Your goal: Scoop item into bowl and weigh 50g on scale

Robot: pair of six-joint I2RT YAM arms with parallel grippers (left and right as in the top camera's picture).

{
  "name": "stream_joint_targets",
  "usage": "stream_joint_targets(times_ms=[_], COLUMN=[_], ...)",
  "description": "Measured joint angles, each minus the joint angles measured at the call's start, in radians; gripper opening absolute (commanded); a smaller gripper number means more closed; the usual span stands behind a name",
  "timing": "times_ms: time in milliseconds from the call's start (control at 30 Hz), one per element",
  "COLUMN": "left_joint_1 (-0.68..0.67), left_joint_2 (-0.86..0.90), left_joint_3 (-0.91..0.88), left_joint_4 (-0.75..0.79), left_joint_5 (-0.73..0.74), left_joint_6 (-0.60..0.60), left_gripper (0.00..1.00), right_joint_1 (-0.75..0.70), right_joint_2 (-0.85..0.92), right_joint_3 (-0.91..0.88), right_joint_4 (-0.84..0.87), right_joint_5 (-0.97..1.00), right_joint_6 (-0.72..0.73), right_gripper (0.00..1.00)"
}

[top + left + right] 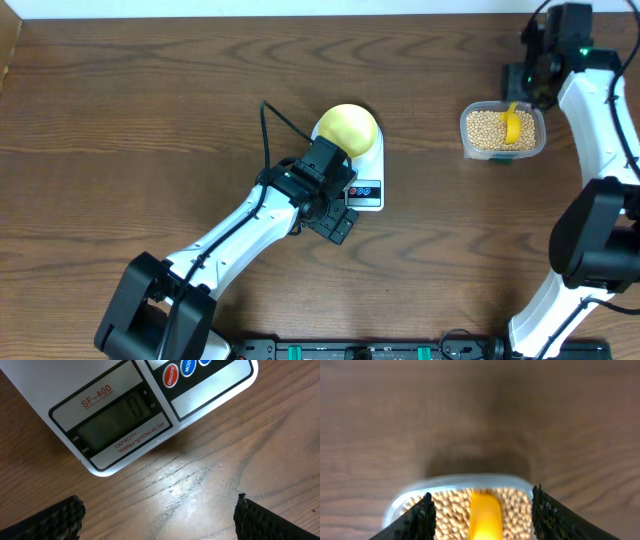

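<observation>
Beans (pixel 488 128), overhead: in the tub (pixel 466 140) near the bench's far right corner, bowl (pixel 347 128) on the scale (pixel 368 192). Left wrist: jaws wide apart, empty. Right wrist: jaws apart either side of the scoop (pixel 485 515); beans roll, so grab its handle.

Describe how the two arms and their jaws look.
The left arm and right arm have white tubular links and black joints. The jaws are black and knobbly. A thin black cable loops off the left wrist; a green light glows on the right.
</observation>
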Motion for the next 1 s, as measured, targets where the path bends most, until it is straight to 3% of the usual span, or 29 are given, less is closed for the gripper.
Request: stream_joint_targets(times_ms=[100,300,500,1000], left_joint_1=[0.0,0.0,0.0,0.0], left_joint_2=[0.0,0.0,0.0,0.0], left_joint_3=[0.0,0.0,0.0,0.0], left_joint_4=[0.0,0.0,0.0,0.0], left_joint_5=[0.0,0.0,0.0,0.0], left_joint_6=[0.0,0.0,0.0,0.0], left_gripper=[0.98,0.98,0.98,0.98], right_joint_1=[0.0,0.0,0.0,0.0], right_joint_2=[0.0,0.0,0.0,-0.004], right_joint_3=[0.037,0.041,0.041,0.06], right_joint_4=[0.003,-0.044,-0.088,-0.24], right_joint_5=[-0.039,-0.052,-0.025,0.014], right_joint_6=[0.005,0.008,0.005,0.008], right_gripper=[0.38,0.29,0.02,0.01])
